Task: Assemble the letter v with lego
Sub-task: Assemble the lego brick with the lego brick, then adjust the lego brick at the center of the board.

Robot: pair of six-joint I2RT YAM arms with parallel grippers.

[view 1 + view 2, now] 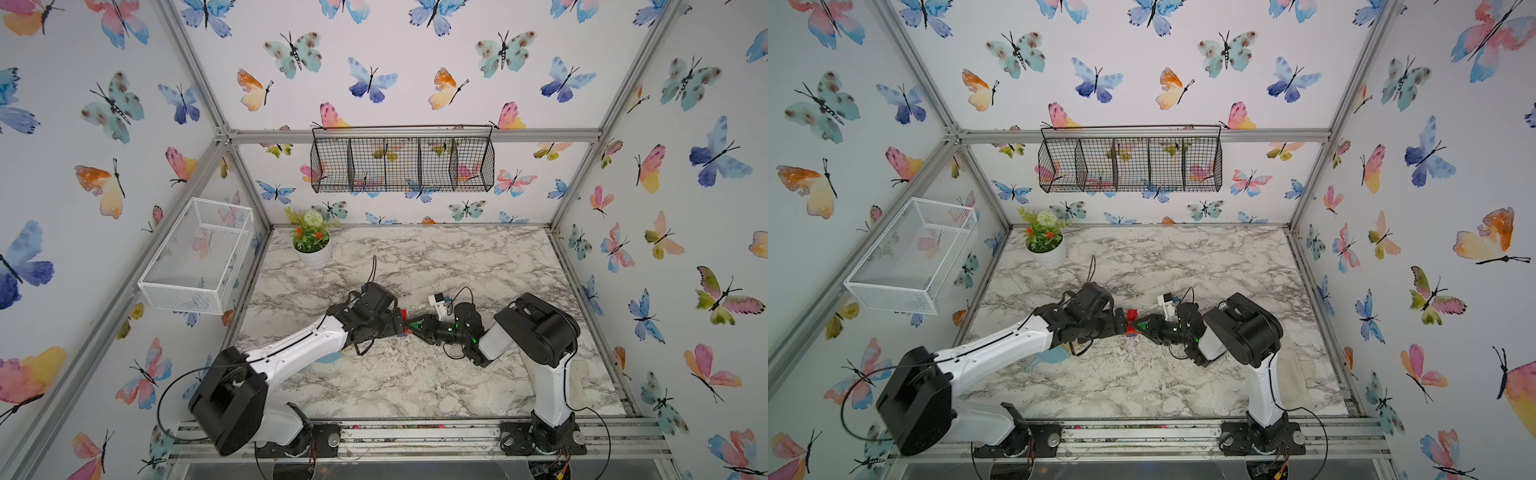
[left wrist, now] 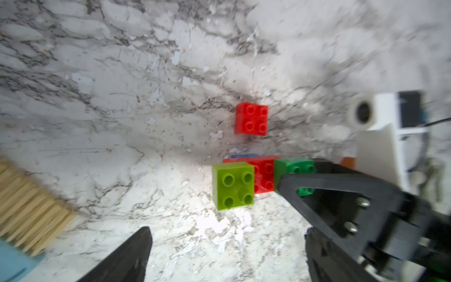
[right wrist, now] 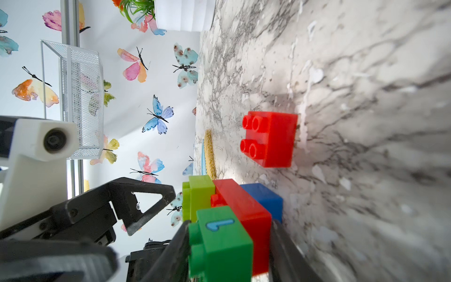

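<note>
A joined cluster of lego lies on the marble table (image 1: 415,374). A lime brick (image 2: 233,185) and a green brick (image 2: 295,168) sit on a long red brick (image 2: 264,174), with a blue brick (image 3: 263,200) under it. My right gripper (image 3: 229,246) is shut on the green and long red bricks from their end. A loose red square brick (image 2: 251,118) lies a little beyond the cluster, apart from it. My left gripper (image 2: 228,230) stands open just short of the lime brick, with nothing between its fingers. An orange bit (image 2: 347,162) shows behind the right fingers.
A tan-and-blue hand brush (image 2: 29,207) lies close beside the left arm. A potted plant (image 1: 312,253) stands at the back left of the table. A white mesh basket (image 1: 195,257) hangs on the left wall and a black wire basket (image 1: 401,160) on the back wall.
</note>
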